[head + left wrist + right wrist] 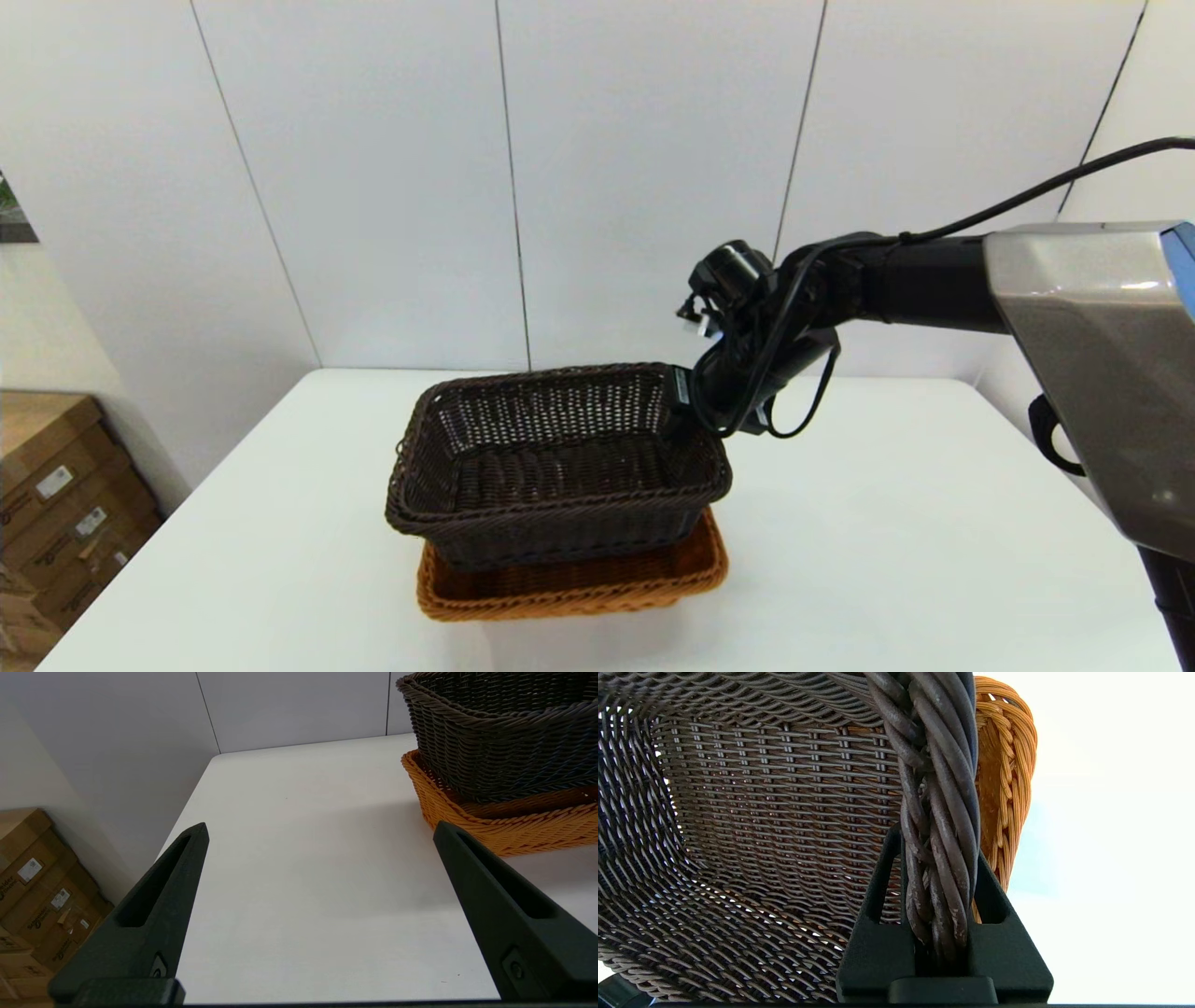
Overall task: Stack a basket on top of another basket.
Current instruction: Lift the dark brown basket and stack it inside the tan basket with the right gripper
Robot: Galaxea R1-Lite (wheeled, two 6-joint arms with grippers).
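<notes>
Near the middle of the worktop [887,523], somewhat toward its front edge, the dark brown basket [560,457] is seen set inside the orange-tan basket [579,579], whose braided rim shows beneath it along the front and the right side. The dark basket appears slightly turned against the lower one and may be a little higher at its right end, though whether it is fully seated cannot be told. The right hand [686,411] is closed on the braided rim of the dark basket at its right end; in the right wrist view one finger lies inside the rim and the other outside, with the twisted strands [938,826] pinched between them.

The left hand [317,830] is held spread wide and empty, level and well above table height near the worktop's front edge, apart from both baskets; cardboard boxes [32,882] stand on the floor beyond the worktop's left edge.

The stacking is judged almost complete: the carry and the placing look done, and what is left is for the rim to be released and the right arm drawn clear without the dark basket being dragged askew.
</notes>
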